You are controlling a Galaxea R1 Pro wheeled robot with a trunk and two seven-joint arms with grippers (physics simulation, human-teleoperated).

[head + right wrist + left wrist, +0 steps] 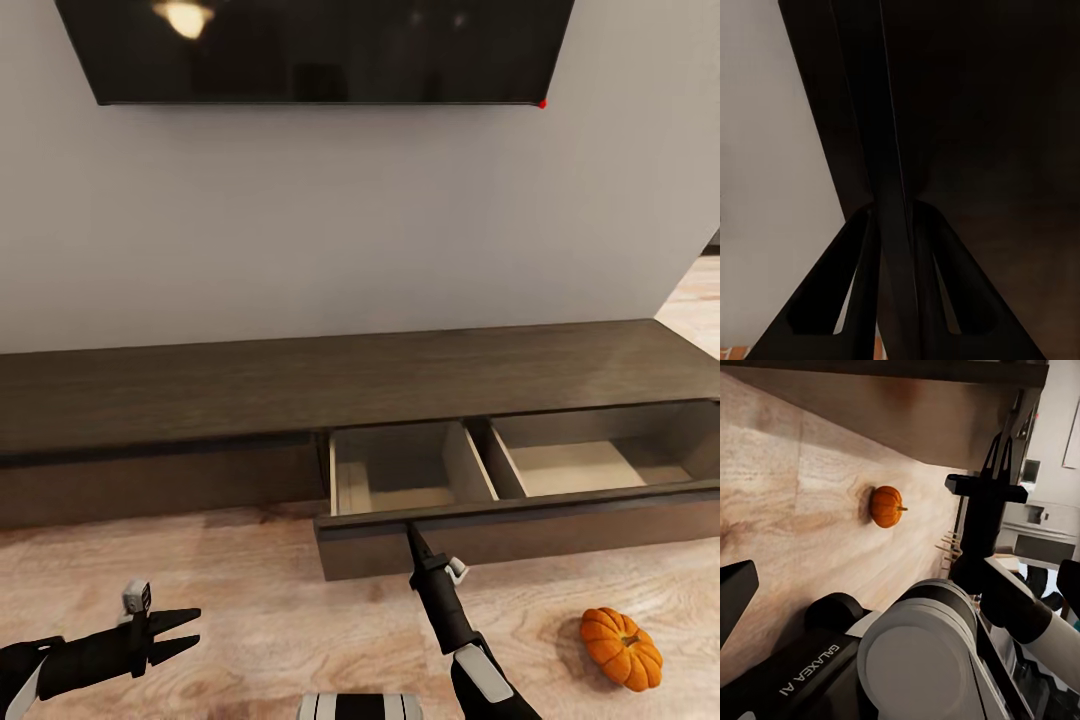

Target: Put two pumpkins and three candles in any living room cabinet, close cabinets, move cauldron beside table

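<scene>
Right, you've got the cabinet [300,385] in front of you along the wall, its long drawer [520,530] pulled out over the floor [260,610]; both pale compartments inside look bare, so nothing seems stowed yet. Your right gripper [412,533] sits at the top edge of the drawer front, and in the right wrist view its fingers [896,225] are pressed together around a thin dark edge; I read that as pinched on the drawer front, the grip that suits hauling it open. Your left gripper [185,632] hangs low over the boards with its fingers spread and nothing between them; it's parked well clear of the drawer's path, free for the next pick. One pumpkin [621,648] lies on the floor just in front of the drawer, off to your right, stem up; the left wrist view catches it too, beyond your right arm [984,521]. It's nearest your right side, so I'd judge the next job is letting go of the drawer front and reaching down for that pumpkin; watch the drawer lip as you swing over it.
</scene>
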